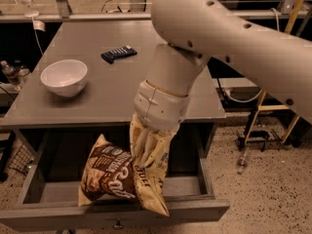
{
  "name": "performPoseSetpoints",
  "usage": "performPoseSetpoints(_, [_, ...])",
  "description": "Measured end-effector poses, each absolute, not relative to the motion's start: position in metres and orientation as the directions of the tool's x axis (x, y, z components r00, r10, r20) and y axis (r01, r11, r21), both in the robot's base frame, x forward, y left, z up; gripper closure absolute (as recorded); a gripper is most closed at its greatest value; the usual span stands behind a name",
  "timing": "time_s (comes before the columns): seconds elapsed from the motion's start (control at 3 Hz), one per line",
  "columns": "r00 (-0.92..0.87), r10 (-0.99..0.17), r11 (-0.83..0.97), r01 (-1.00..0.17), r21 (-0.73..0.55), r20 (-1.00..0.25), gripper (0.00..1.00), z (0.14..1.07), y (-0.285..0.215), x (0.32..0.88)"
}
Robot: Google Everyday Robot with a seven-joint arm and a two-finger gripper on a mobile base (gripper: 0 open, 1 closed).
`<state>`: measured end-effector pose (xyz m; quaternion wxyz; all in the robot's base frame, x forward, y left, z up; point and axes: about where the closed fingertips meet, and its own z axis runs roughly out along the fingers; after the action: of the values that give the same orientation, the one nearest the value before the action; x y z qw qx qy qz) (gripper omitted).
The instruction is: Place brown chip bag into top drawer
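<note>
The hand (144, 159) is closed tight on the pale yellow upper end of the chip bag (109, 177). The bag hangs tilted in the mouth of the open drawer (53, 193), just in front of the table (97, 99) edge. Its brown middle is over the drawer floor. Its lower yellow corner lies across the front panel, and I cannot tell whether it is inside or resting on the rim. Letting go here looks risky, since the bag could catch on the panel or tip out. It would be better to carry it a little back and toward the drawer's middle, then lower it until the bottom settles on the floor before loosening the grip. A crinkly bag slumps and springs, so a low release suits it. The withdrawal should rise without brushing the table edge. The white bowl (64, 76) and the dark bar (118, 53) sit well apart.
</note>
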<state>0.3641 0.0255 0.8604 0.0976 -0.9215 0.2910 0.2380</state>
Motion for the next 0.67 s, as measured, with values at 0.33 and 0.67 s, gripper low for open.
performPoseSetpoints(0.33, [0.721,-0.491,-0.810,-0.585,-0.049,-0.490,1.00,0.8557,0.0303,0.3656])
performPoseSetpoints(0.67, [0.740,-0.478,-0.817,-0.572,-0.069,-0.473,1.00,0.8543,0.0355,0.3690])
